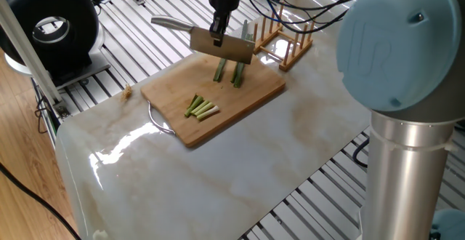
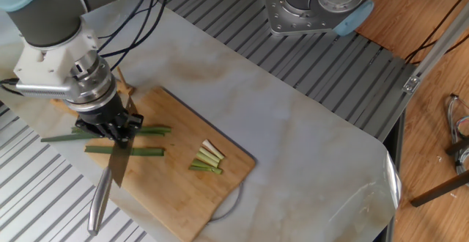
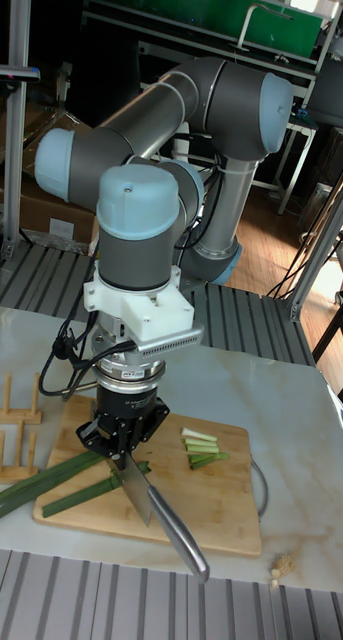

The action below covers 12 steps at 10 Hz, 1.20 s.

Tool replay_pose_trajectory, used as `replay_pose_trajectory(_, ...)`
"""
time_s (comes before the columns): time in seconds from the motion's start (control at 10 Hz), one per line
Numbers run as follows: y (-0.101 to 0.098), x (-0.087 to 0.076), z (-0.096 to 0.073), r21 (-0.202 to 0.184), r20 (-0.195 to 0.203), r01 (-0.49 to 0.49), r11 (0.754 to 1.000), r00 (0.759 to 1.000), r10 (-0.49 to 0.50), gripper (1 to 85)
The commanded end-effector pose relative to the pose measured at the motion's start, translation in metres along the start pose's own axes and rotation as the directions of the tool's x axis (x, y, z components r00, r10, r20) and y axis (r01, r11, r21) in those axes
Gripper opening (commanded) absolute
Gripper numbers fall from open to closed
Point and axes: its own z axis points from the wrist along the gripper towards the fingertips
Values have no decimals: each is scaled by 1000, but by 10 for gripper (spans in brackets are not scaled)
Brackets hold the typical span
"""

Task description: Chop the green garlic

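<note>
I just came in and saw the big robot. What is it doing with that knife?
The robot's pincer holds a knife above a wooden cutting board. Two long green garlic stalks lie under the blade, waiting to be cut. A little pile of short cut pieces already sits nearer the board's other end.

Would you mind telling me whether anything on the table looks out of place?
A small tan scrap lies on the marble table just off the cutting board, apart from the garlic.
</note>
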Motion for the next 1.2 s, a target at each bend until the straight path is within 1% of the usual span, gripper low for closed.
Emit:
replay_pose_trajectory(0.0, 8, 3, 6, -30, 9, -38, 999, 999, 38, 13)
replay_pose_trajectory(0.2, 12, 0, 10, -36, 7, -54, 998, 999, 54, 13)
replay_pose_trajectory(0.5, 24, -6, 13, -71, 13, -79, 994, 997, 80, 13)
replay_pose_trajectory(0.9, 33, -15, 21, -69, 9, -117, 991, 993, 118, 13)
replay_pose_trajectory(1.1, 34, -16, 20, -62, 7, -124, 990, 992, 125, 13)
